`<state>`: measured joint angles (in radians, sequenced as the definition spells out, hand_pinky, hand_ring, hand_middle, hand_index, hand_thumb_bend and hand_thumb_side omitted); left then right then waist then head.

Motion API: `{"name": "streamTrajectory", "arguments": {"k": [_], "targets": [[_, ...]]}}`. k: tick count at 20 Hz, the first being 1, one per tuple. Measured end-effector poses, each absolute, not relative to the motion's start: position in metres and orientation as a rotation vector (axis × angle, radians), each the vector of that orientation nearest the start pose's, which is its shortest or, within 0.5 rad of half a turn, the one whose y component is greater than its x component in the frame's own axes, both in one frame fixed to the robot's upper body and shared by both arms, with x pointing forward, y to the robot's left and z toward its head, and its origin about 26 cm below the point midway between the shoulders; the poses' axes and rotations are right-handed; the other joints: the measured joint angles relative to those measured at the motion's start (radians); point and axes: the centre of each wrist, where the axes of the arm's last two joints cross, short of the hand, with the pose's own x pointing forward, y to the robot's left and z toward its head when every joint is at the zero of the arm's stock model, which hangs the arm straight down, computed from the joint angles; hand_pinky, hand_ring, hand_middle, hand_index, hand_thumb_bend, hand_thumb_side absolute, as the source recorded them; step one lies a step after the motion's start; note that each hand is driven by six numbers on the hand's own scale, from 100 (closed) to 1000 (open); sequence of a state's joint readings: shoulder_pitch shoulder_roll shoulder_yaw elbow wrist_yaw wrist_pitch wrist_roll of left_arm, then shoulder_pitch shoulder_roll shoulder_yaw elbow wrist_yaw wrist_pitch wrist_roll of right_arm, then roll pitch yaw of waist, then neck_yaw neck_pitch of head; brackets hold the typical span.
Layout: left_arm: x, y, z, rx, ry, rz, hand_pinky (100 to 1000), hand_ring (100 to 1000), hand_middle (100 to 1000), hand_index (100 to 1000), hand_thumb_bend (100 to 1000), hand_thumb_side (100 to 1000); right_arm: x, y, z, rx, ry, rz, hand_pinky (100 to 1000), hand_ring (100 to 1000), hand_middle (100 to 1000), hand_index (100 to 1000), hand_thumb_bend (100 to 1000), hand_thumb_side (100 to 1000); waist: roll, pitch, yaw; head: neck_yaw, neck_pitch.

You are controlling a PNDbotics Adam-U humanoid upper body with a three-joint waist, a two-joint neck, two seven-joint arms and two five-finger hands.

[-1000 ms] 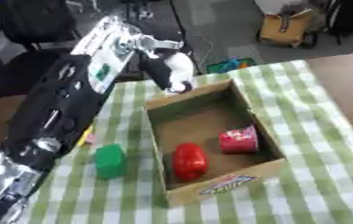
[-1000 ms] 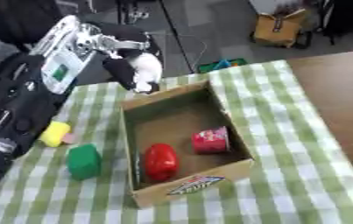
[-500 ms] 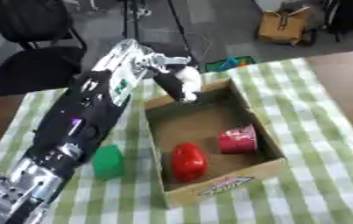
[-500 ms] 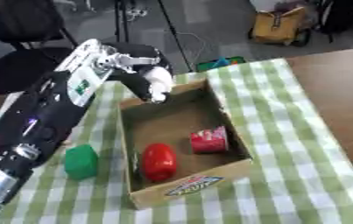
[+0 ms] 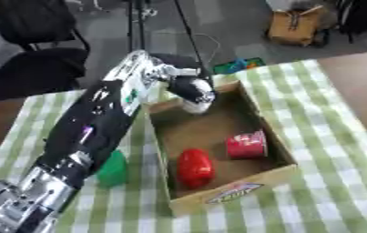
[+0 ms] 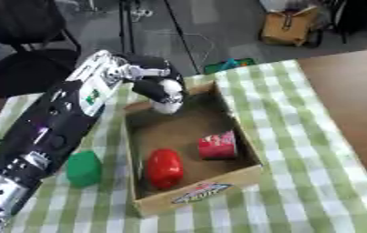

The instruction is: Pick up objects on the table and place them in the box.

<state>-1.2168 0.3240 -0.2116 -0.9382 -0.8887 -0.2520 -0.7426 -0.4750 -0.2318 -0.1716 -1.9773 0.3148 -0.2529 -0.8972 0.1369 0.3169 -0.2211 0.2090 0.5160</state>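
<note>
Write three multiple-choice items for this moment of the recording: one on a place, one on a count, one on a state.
1. Where does the green object lie?
A. inside the box
B. on the checked cloth, left of the box
C. on the bare brown table at the right

2. How many red objects lie in the box?
A. none
B. two
C. four

3. How is the left hand placed?
A. flat on the cloth
B. over the box's far left corner, fingers curled
C. resting on the red objects

Answers:
1 B, it sits on the cloth outside the box's left wall.
2 B, a red rounded object and a red can-like one lie on the box floor.
3 B, the hand hangs at that corner with its fingers bent downward.
</note>
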Motion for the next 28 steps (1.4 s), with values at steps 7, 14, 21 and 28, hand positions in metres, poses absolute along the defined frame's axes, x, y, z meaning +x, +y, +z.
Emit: {"name": "streamTrajectory", "arguments": {"k": [7, 14, 21, 28], "targets": [[0.487, 0.17, 0.299, 0.713, -1.371, -1.911, 646, 749, 695, 831, 100, 941, 0.314, -0.271, 0.248, 0.907, 3.055, 0.954, 613, 584, 450, 587, 100, 408, 0.0, 0.0, 0.0, 0.0, 0.0], [0.48, 0.169, 0.314, 0.71, -1.468, -1.895, 608, 729, 685, 831, 100, 950, 0.314, -0.271, 0.248, 0.906, 3.056, 0.957, 612, 584, 451, 586, 100, 421, -0.004, -0.002, 0.015, -0.01, 0.003], [0.407, 0.234, 0.361, 0.832, -2.105, -1.63, 594, 738, 704, 859, 100, 1000, 0.313, -0.278, 0.245, 0.946, 3.045, 0.968, 612, 584, 452, 591, 100, 421, -0.012, -0.016, 0.064, -0.089, 0.038], [0.341, 0.263, 0.346, 0.87, -2.487, -1.257, 610, 750, 727, 935, 100, 1000, 0.313, -0.28, 0.247, 0.951, 3.03, 0.979, 612, 584, 455, 602, 100, 441, -0.042, -0.02, 0.094, -0.116, 0.055]]}}
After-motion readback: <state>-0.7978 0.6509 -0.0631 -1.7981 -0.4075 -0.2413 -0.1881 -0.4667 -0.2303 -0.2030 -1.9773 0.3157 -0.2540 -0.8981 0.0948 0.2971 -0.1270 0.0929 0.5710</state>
